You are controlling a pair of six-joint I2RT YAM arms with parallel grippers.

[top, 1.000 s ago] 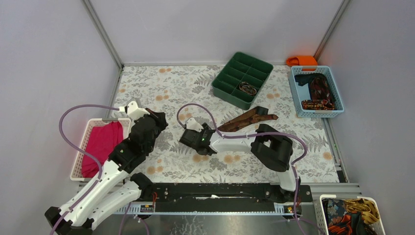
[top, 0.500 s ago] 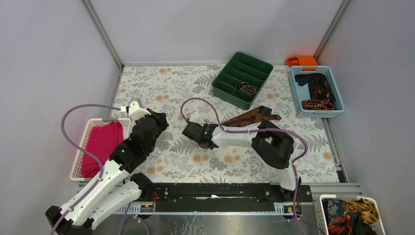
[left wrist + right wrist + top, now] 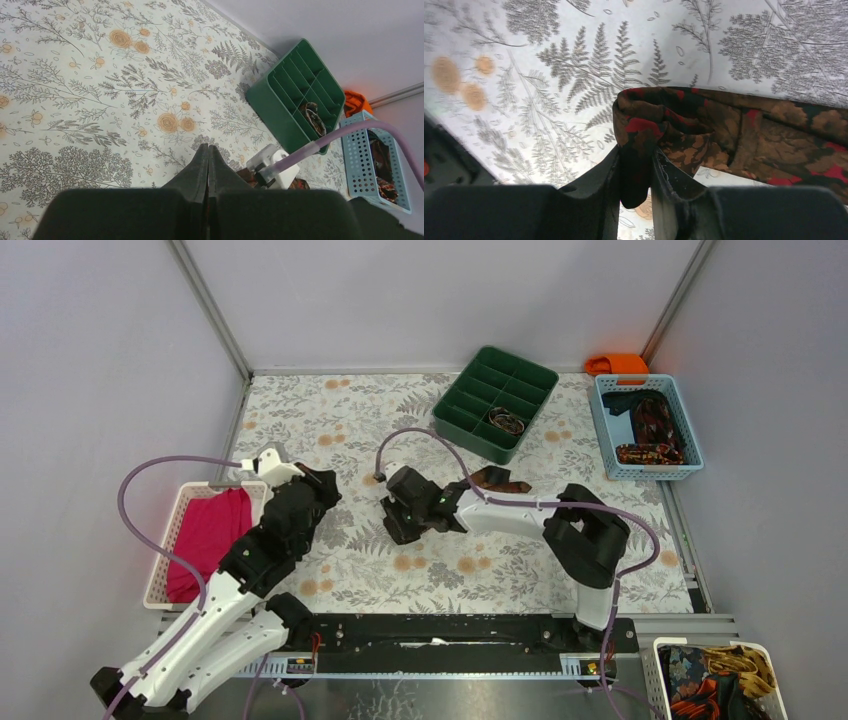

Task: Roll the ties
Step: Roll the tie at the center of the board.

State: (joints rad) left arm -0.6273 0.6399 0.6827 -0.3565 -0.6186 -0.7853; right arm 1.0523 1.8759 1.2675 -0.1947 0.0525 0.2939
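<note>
Now tie (image 3: 744, 127) pulled leftward, pinched by right end effector (image 3: 635, 160); left end effector (image 3: 207, 152) closed.

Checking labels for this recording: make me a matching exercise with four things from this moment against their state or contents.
Things:
1. left gripper
2. right gripper
3. green tray
4. blue basket

States:
A. shut on the tie
B. shut, nothing between the fingers
C. one coiled item in a compartment
D. dark patterned fabric inside

Pairs: 1-B, 2-A, 3-C, 4-D
</note>
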